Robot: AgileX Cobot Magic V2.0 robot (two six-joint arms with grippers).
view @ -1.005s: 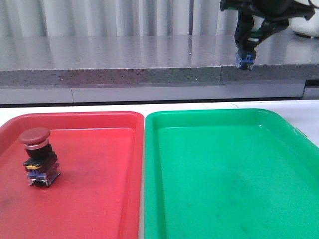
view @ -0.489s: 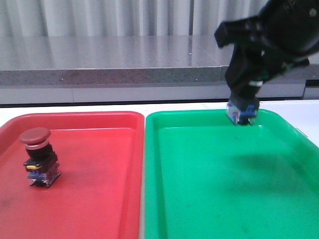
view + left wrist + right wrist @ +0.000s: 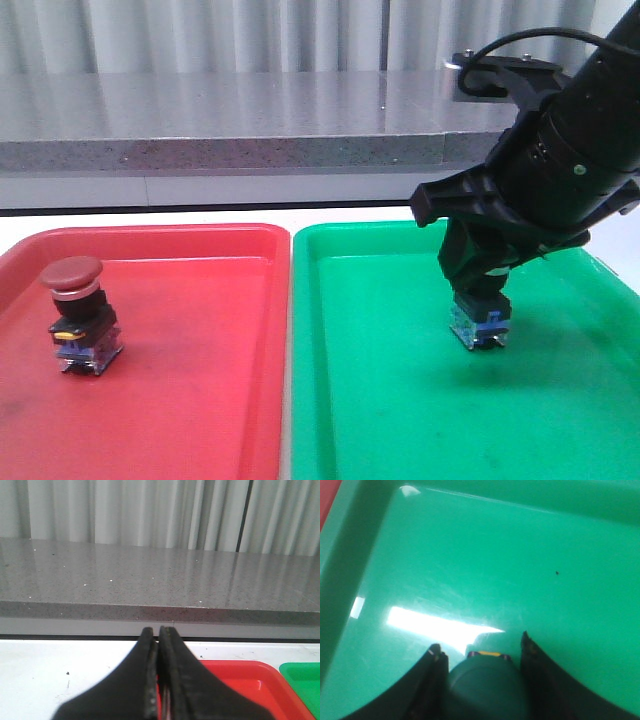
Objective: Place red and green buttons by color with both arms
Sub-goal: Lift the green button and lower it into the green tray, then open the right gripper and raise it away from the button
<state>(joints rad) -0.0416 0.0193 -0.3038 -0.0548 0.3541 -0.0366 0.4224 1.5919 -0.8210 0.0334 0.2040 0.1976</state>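
The red button stands upright in the left part of the red tray. My right gripper is shut on the green button; only its blue-and-clear base shows below the fingers, at or just above the floor of the green tray. In the right wrist view the green cap sits between the two black fingers of the right gripper, over the green tray. My left gripper is shut and empty above the white table, near the red tray's corner.
A grey stone ledge runs along the back with white curtains behind it. A strip of white table lies between the ledge and the trays. The two trays stand side by side, touching. The green tray's corner shows in the left wrist view.
My right arm has come down and toward the camera with the green button, from high above the ledge to low inside the green tray. The red button has not moved.
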